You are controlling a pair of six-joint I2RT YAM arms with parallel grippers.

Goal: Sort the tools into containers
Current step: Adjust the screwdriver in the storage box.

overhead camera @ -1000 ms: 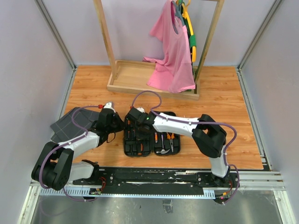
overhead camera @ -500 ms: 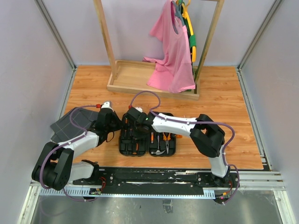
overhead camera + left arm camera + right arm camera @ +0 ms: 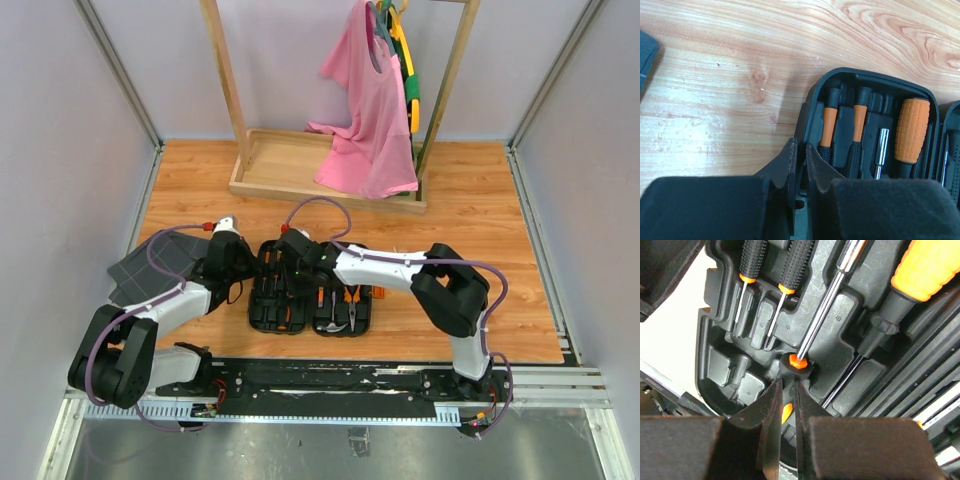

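Note:
The black tool case (image 3: 262, 318) lies open on the wooden floor with orange-and-black tools in its slots. In the left wrist view my left gripper (image 3: 801, 147) is shut on the case's left rim (image 3: 812, 95), beside two orange-necked screwdrivers (image 3: 829, 125) and a fat orange handle (image 3: 912, 130). My right gripper (image 3: 788, 385) is shut on the black handle of a screwdriver (image 3: 830, 295) with an orange hex collar, held low over the moulded slots. Two small screwdrivers (image 3: 751, 260) lie further along. Pliers (image 3: 350, 300) rest in the case's right half.
A dark grey grid-patterned fabric (image 3: 150, 265) lies left of the case, under the left arm. A wooden rack base (image 3: 290, 165) with a pink shirt (image 3: 365, 120) hanging over it stands at the back. Grey walls close in both sides.
The case has slid a little left, and both grippers have moved with it, still shut.

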